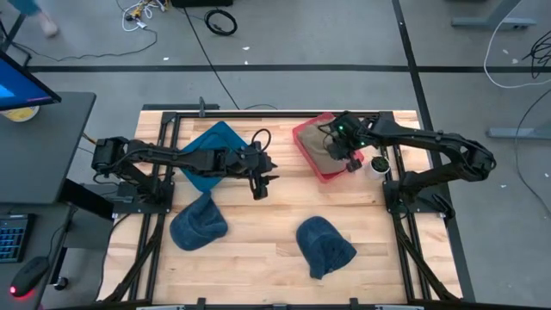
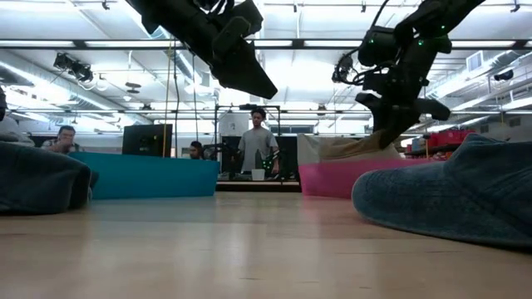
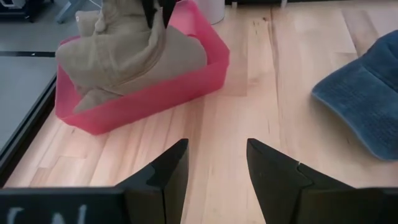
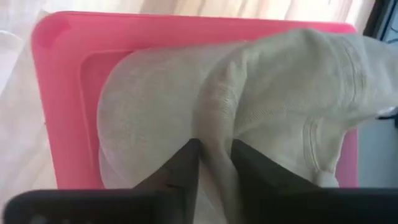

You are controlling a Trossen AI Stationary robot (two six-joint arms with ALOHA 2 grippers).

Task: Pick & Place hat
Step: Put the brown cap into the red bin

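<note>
The tan hat fills the right wrist view, running past its edge and hiding most of the pink bin floor. In the low view, the near blue hat is cut off at the side. People behind are large enough to make out.

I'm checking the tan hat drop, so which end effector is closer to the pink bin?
Right. The right end effector is directly over the pink bin, its fingers around a fold of the tan hat. The left end effector hovers over bare table beside the bin.
</note>
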